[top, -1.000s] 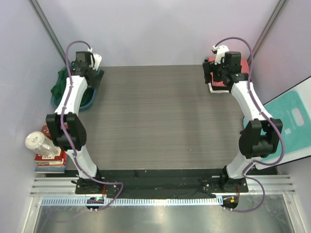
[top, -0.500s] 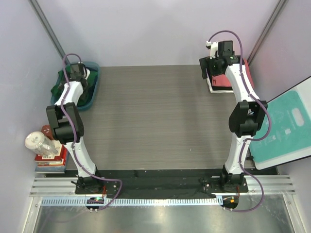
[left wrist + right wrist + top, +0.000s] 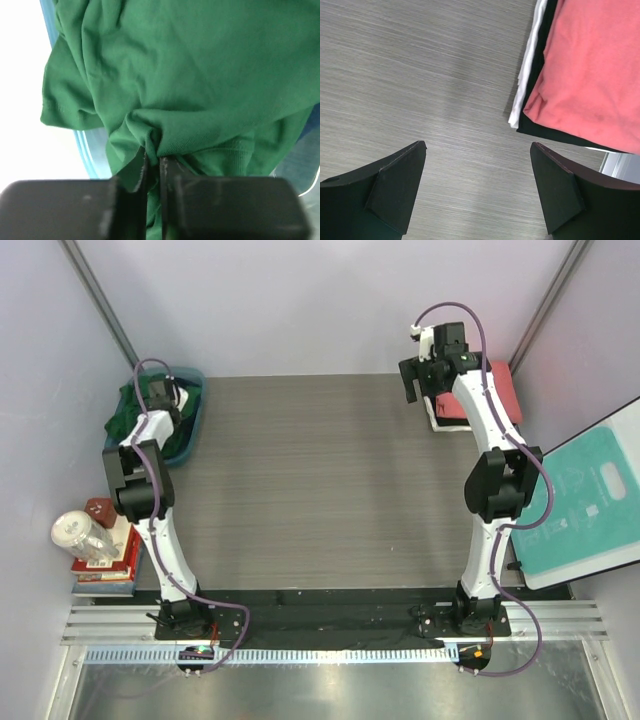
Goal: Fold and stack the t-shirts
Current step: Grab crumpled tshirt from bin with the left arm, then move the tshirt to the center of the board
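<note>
Left hand (image 3: 152,161) is clamped on a fold of the green shirt (image 3: 200,80). The shirt sits bunched in the tub (image 3: 188,440) at the table's (image 3: 330,490) 10 o'clock corner, its cloth spreading toward 12 from the fingers. Right hand (image 3: 477,147) is apart and empty, with the folded stack (image 3: 590,75) at its 2 o'clock. Left arm is far nearer the shirt; a lift out toward table centre looks due.

The dark green t-shirt (image 3: 190,75) lies crumpled in loose folds, far left. Far right, a folded coral-red t-shirt (image 3: 590,75) tops a black t-shirt (image 3: 555,136) and a white t-shirt (image 3: 524,75).

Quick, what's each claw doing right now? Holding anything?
Left gripper: closed, pinching the dark green t-shirt.
Right gripper: open, holding nothing.
</note>
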Controlling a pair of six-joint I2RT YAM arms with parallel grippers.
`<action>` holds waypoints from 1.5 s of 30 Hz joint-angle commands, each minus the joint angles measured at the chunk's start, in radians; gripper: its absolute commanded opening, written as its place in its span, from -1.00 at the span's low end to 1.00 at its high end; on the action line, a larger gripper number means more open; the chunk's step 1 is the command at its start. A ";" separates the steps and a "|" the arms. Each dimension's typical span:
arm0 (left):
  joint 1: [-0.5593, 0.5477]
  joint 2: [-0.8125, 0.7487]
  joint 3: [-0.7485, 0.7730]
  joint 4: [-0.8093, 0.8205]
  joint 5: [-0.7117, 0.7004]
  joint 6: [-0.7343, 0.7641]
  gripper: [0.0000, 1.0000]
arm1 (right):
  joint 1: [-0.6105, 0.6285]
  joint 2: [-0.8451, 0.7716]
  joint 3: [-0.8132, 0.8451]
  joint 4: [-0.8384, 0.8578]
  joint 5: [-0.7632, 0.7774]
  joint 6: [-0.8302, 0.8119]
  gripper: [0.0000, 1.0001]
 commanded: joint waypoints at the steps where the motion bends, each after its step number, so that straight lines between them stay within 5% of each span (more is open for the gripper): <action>1: 0.010 -0.019 0.082 0.056 0.018 -0.023 -1.00 | 0.007 -0.031 0.009 -0.004 0.019 -0.011 0.80; 11: -0.077 -0.339 0.105 -0.067 0.194 -0.147 -1.00 | 0.008 -0.043 -0.011 -0.002 0.016 -0.034 0.80; 26: -0.317 -0.528 0.198 -0.119 0.320 -0.119 -1.00 | 0.008 -0.060 -0.035 0.022 0.018 -0.052 0.79; 28: -0.315 -0.541 0.217 -0.144 0.390 -0.179 -1.00 | 0.008 -0.070 -0.051 0.028 0.019 -0.054 0.78; 32: -0.358 -0.590 0.234 -0.130 0.834 -0.282 -0.99 | 0.008 -0.115 -0.123 0.093 0.068 -0.066 0.79; 36: -0.442 -0.510 0.396 -0.156 1.068 -0.426 -1.00 | 0.008 -0.161 -0.178 0.203 0.160 -0.043 0.80; 42: -0.556 -0.331 0.543 -0.046 1.247 -0.734 -1.00 | 0.006 -0.181 -0.187 0.229 0.179 0.003 0.82; 43: -0.585 -0.312 0.551 -0.047 1.256 -0.742 -0.40 | 0.008 -0.184 -0.184 0.229 0.179 0.008 0.83; 44: -0.591 -0.291 0.553 -0.043 1.270 -0.754 0.50 | 0.008 -0.187 -0.181 0.229 0.180 0.012 0.87; 45: -0.591 -0.282 0.542 -0.034 1.279 -0.761 0.99 | 0.008 -0.189 -0.174 0.228 0.185 0.011 0.89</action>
